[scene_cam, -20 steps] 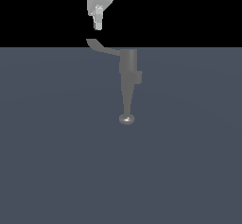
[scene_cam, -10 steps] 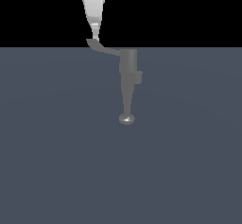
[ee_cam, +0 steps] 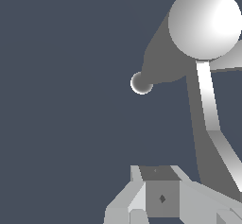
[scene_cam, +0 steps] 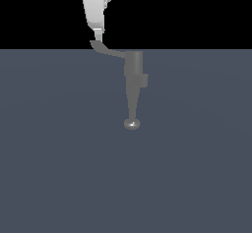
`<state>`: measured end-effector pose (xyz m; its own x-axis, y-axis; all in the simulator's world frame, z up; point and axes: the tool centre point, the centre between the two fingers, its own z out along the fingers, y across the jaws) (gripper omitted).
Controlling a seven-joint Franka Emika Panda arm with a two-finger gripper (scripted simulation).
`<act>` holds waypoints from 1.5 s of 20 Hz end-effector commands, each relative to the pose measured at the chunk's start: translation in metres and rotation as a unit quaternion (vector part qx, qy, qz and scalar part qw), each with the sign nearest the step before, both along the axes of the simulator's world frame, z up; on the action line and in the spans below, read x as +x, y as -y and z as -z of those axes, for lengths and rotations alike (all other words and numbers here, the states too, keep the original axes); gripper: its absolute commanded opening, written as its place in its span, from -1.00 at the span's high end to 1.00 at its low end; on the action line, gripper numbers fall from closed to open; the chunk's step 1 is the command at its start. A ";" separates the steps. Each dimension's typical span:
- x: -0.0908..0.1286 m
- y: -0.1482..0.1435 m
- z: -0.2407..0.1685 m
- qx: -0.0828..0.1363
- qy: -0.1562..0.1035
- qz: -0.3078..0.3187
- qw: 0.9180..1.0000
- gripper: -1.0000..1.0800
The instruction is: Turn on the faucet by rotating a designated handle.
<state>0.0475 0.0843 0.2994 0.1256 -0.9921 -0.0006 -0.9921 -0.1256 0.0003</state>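
The matte grey faucet [scene_cam: 134,74] stands upright in the exterior view, its spout tapering to a shiny rounded tip [scene_cam: 132,124]. From the top of its body the thin curved handle [scene_cam: 109,51] sticks out toward the exterior view's left and ends in a flat paddle [scene_cam: 96,44]. My white gripper [scene_cam: 99,37] hangs straight above that paddle, fingers together, tips at or just over it with nothing held. In the wrist view the gripper [ee_cam: 162,198] sits low, the handle [ee_cam: 209,105] runs beside it, and the faucet's rounded top [ee_cam: 205,22] and spout tip [ee_cam: 141,82] lie beyond.
A flat dark blue-grey floor [scene_cam: 59,168] spreads around the faucet. The background behind it is black.
My gripper has come down from higher up until its tips reach the handle's paddle end. The handle and faucet have not visibly moved.
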 end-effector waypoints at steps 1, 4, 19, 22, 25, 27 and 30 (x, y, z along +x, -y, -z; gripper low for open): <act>0.000 0.000 0.000 0.000 0.000 0.000 1.000 1.00; -0.007 0.001 0.000 0.000 0.000 0.000 1.000 1.00; -0.046 0.007 0.000 0.000 0.000 0.000 1.000 1.00; -0.053 0.008 0.000 0.000 0.000 0.000 1.000 1.00; -0.061 0.010 0.000 0.000 0.000 0.000 1.000 1.00; -0.066 0.010 0.000 0.000 0.000 0.000 1.000 1.00; -0.074 0.012 0.000 0.000 0.000 0.000 1.000 1.00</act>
<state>-0.0203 0.0738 0.3013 0.1254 -0.9921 -0.0004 -0.9921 -0.1253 -0.0077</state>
